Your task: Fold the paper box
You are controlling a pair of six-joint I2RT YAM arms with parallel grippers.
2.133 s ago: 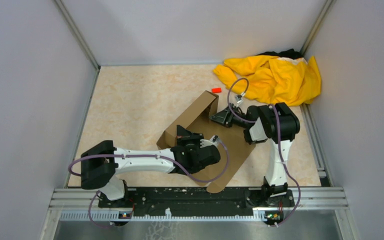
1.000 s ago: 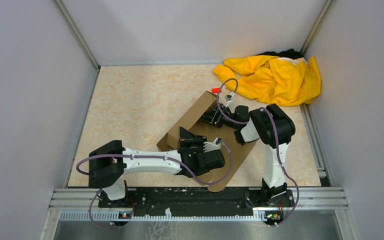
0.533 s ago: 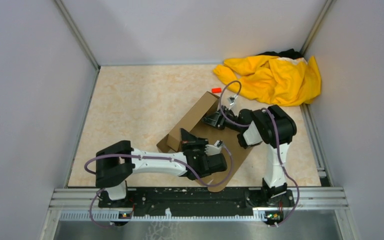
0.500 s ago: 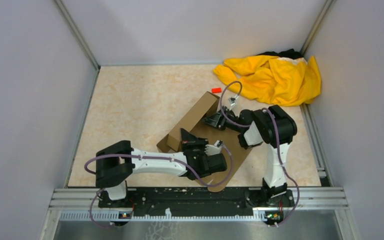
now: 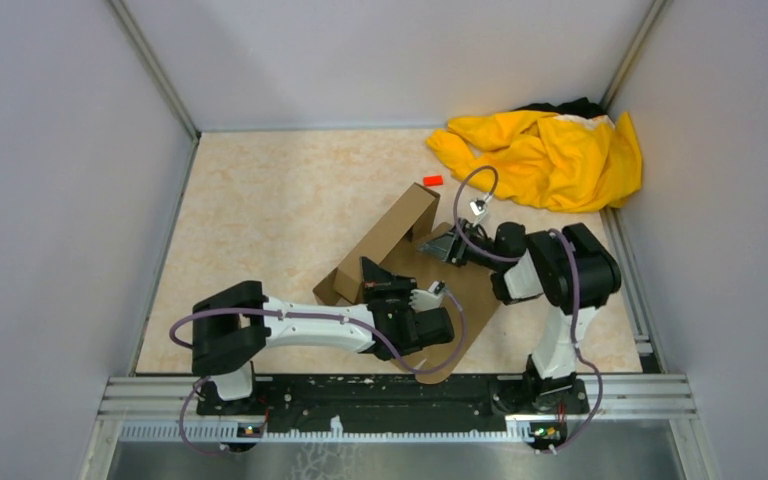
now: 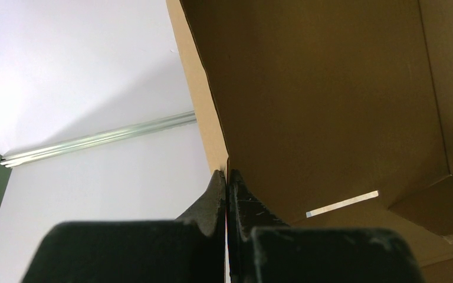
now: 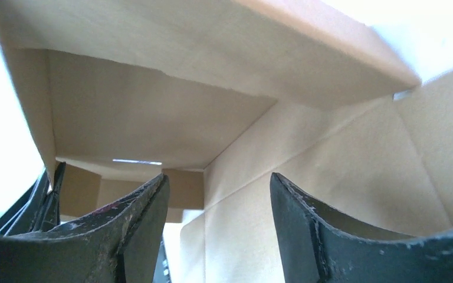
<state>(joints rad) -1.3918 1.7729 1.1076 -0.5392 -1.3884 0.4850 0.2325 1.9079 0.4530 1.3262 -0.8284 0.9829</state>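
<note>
The paper box is a brown cardboard sheet lying slantwise mid-table, with its long left wall standing and the base flat. My left gripper is shut on the near end of that wall. In the left wrist view the cardboard edge runs down between the closed fingertips of the left gripper. My right gripper stands open just right of the wall's far end and holds nothing. In the right wrist view the right gripper faces the box interior.
A crumpled yellow cloth fills the far right corner. A tiny red block lies just beyond the box's far end. Grey walls close the table on three sides. A metal rail runs along the near edge.
The right gripper has drawn back to the right, away from the box's far wall, and its jaws have widened. The left gripper keeps its pinch on the wall.
</note>
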